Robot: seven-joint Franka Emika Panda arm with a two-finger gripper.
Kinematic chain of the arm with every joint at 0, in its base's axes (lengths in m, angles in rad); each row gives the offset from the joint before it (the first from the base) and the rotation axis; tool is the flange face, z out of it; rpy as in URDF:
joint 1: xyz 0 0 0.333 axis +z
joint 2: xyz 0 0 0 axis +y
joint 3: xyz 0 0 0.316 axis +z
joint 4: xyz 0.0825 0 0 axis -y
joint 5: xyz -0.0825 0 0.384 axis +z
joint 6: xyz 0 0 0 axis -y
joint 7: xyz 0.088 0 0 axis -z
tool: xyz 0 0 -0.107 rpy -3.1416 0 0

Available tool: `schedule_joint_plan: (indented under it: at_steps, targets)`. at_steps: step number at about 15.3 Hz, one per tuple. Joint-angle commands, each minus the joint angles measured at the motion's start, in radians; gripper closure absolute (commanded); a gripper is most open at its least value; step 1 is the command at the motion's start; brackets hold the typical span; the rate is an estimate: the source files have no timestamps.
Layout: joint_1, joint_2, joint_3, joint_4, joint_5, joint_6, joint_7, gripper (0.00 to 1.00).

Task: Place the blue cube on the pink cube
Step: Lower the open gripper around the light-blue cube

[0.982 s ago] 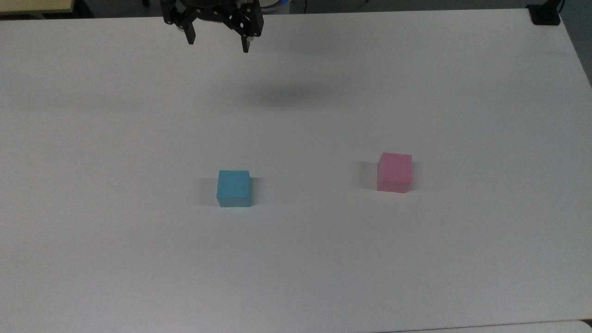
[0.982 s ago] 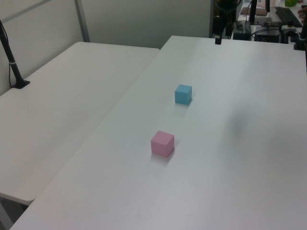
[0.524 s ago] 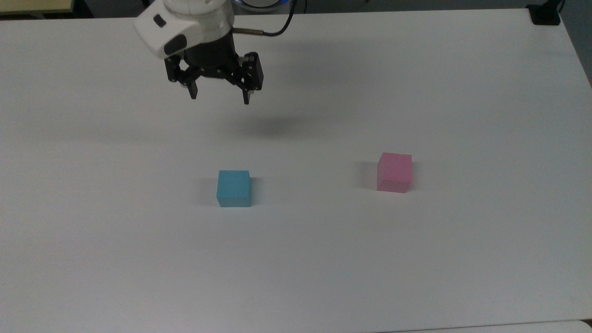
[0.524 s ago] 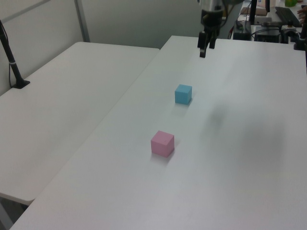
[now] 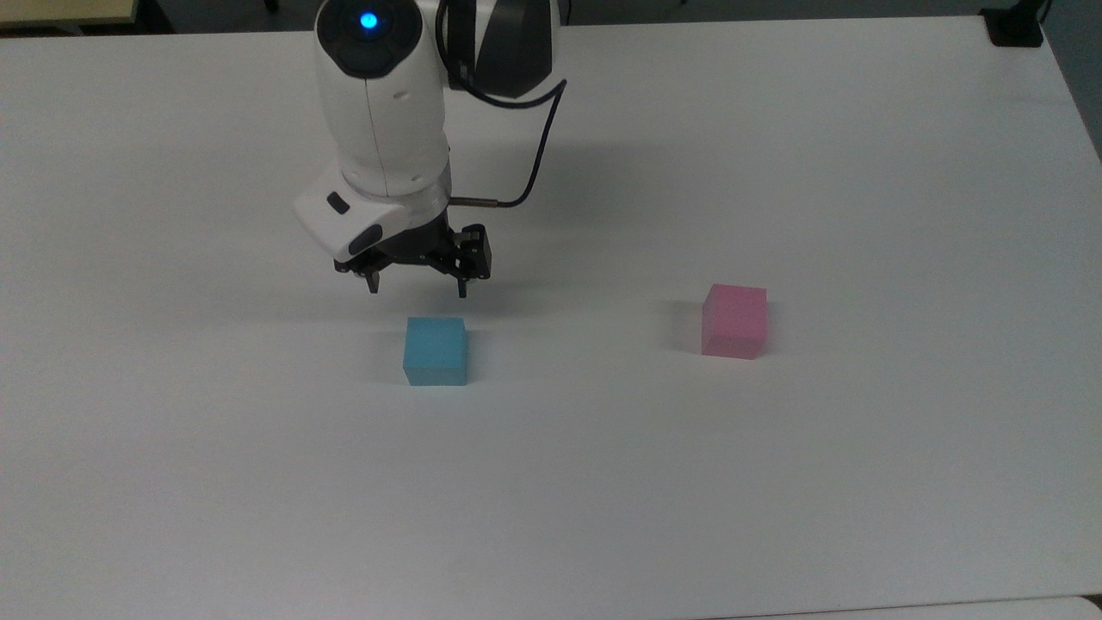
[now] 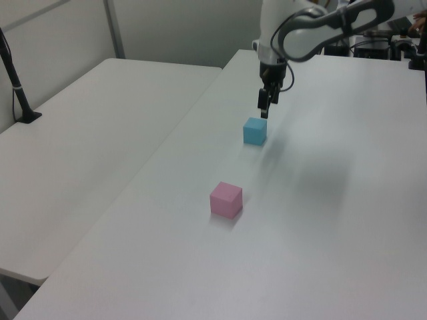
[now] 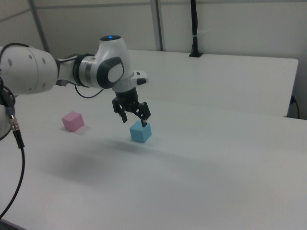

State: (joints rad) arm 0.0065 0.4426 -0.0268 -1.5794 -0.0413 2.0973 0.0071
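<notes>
Hand (image 5: 417,288) of the white arm hangs fingers-down with its two dark fingers spread and nothing between them, poised just above and slightly to the far side of the blue cube (image 5: 436,350); in the right view the hand (image 7: 134,117) sits up and to the left of the cube, one fingertip close to its upper edge, though contact cannot be confirmed. I judge the spread is there so the fingers can straddle the cube's two opposite flat sides, and the vertical pose suits a straight drop onto it. The blue cube rests flat on the white surface (image 5: 775,482) around the middle, well away from every edge, and the pink cube (image 5: 733,320) sits well apart from it toward the top view's right, turned slightly out of square with the blue one. In the left view the hand (image 6: 265,111) hangs just beyond the blue cube (image 6: 255,131), with the pink cube (image 6: 226,199) nearer the camera. Both cubes look matte, plain and sharp-edged, the same size, with flat tops, so the pink one should offer a level seat for stacking. The surface is smooth, pale and uniform, showing soft shadows beside each cube and under the arm. The grasp is not yet made.
</notes>
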Motion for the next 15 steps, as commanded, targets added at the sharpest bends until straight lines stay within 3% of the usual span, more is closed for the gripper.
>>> schedule_joint_plan:
  at_steps: [1,6,8,10,11,12,14,15]
  targets:
    - [0.035,0.062,-0.002,0.030,-0.012,0.050,-0.009,0.00]
    - [0.046,0.122,-0.001,0.030,-0.054,0.150,0.100,0.00]
    - [0.046,0.123,-0.001,0.030,-0.077,0.170,0.114,0.14]
    - [0.047,0.123,-0.001,0.030,-0.081,0.170,0.116,0.38]
    - [0.059,0.123,-0.001,0.029,-0.095,0.170,0.116,0.40]
    - [0.072,0.123,-0.002,0.029,-0.115,0.170,0.114,0.36]
    - [0.069,0.116,-0.002,0.032,-0.115,0.156,0.116,0.00]
    - [0.069,0.107,-0.004,0.030,-0.111,0.153,0.117,0.00]
